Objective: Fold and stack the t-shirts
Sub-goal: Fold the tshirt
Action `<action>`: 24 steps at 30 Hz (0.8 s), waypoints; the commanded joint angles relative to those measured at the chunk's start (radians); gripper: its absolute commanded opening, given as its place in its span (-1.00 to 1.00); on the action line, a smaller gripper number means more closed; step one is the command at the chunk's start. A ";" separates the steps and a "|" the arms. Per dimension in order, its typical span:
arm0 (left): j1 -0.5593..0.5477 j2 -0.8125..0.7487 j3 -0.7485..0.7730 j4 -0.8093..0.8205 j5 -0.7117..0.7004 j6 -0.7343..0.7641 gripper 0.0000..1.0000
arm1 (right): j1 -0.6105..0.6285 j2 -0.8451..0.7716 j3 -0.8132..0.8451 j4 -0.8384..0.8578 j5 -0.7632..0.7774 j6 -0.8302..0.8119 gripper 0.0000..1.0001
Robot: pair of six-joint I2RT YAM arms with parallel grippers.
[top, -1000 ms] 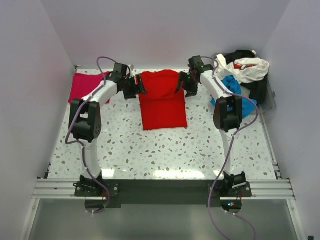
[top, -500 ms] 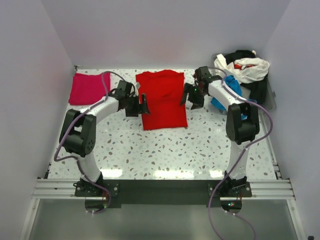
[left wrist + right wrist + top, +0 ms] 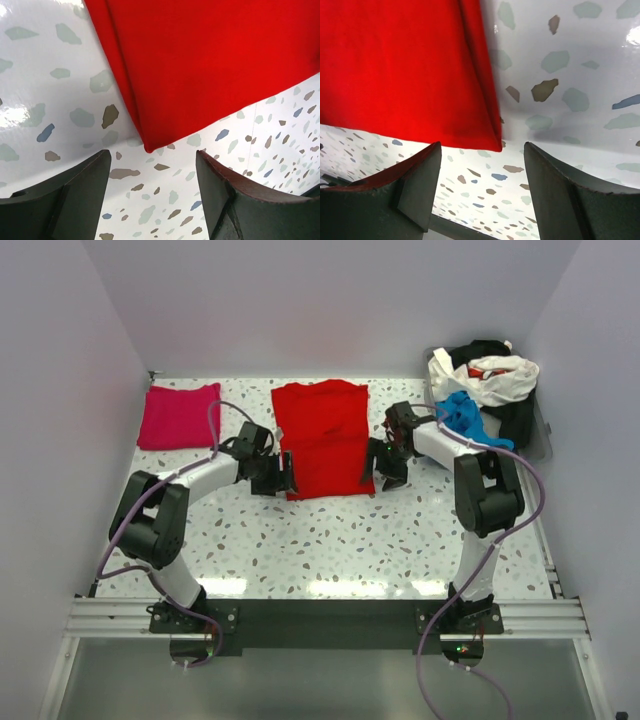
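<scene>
The red t-shirt (image 3: pixel 324 438) lies flat on the table, folded into a long panel. My left gripper (image 3: pixel 286 472) is open just above the table at the shirt's near left corner (image 3: pixel 147 145), holding nothing. My right gripper (image 3: pixel 372 470) is open at the near right corner (image 3: pixel 495 145), also empty. The folded magenta-pink t-shirt (image 3: pixel 178 415) lies at the far left. A blue t-shirt (image 3: pixel 464 412), a white one (image 3: pixel 490 375) and a black one (image 3: pixel 515 415) are heaped at the far right.
The heap of shirts sits in a clear bin (image 3: pixel 540 435) against the right wall. White walls close the table on three sides. The speckled tabletop (image 3: pixel 330 540) runs from the red shirt to the metal rail (image 3: pixel 320 615) at the near edge.
Both grippers have moved from the far end of the red shirt down its sides to its near corners. The shirt's sleeves now lie folded in.
</scene>
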 commanded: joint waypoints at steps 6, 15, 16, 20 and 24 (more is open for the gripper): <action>-0.012 -0.018 -0.021 0.075 0.000 -0.032 0.39 | 0.023 -0.058 -0.065 0.055 0.036 0.036 0.25; -0.017 -0.026 -0.042 0.066 -0.019 -0.030 0.39 | 0.043 -0.042 -0.123 0.092 0.066 0.042 -0.13; -0.017 -0.028 -0.047 0.068 -0.019 -0.030 0.38 | 0.043 -0.039 -0.127 0.106 0.071 0.040 -0.17; -0.018 -0.029 -0.056 0.075 -0.026 -0.039 0.35 | 0.046 -0.021 -0.141 0.127 0.080 0.031 -0.35; -0.020 -0.028 -0.058 0.083 -0.035 -0.043 0.34 | 0.046 0.004 -0.126 0.138 0.088 0.017 -0.41</action>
